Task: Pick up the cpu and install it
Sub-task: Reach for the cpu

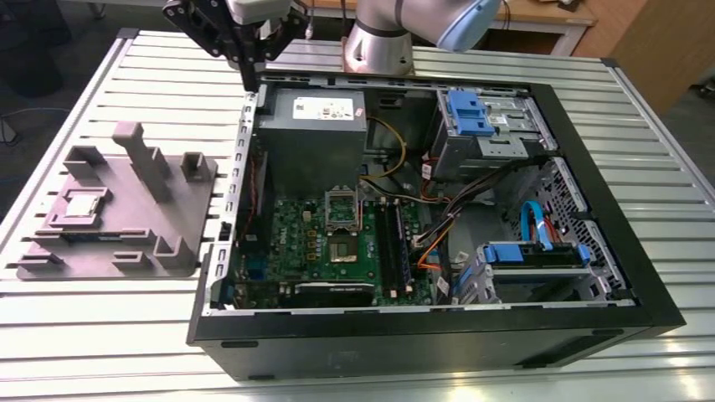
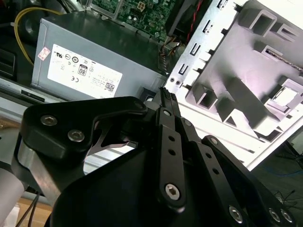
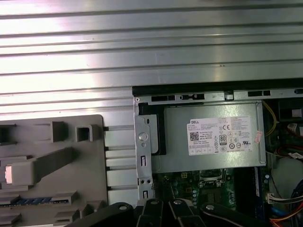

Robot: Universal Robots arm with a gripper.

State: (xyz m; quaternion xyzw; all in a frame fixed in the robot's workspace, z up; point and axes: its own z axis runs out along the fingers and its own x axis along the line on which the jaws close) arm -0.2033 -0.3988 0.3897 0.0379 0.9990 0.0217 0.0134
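Note:
The cpu (image 1: 84, 203) is a small pale square lying flat in a recess of the grey plastic tray (image 1: 123, 243) at the exterior view's left. It also shows in the second wrist view as the cpu (image 2: 285, 97) and at the edge of the first wrist view as the cpu (image 3: 6, 174). My gripper (image 1: 251, 75) hangs high over the back left corner of the open computer case (image 1: 581, 276), well away from the tray. Its black fingers (image 2: 165, 101) are pressed together, with nothing between them. The green motherboard (image 1: 324, 251) lies inside the case, its metal socket frame (image 1: 341, 208) in the middle.
A large grey power supply box (image 1: 311, 138) with a white label sits in the case just below the gripper. Cables, blue drive brackets (image 1: 470, 113) and the case's raised walls crowd the interior. The tray carries upright posts (image 1: 143, 159). Everything rests on a slatted metal table (image 1: 100, 335).

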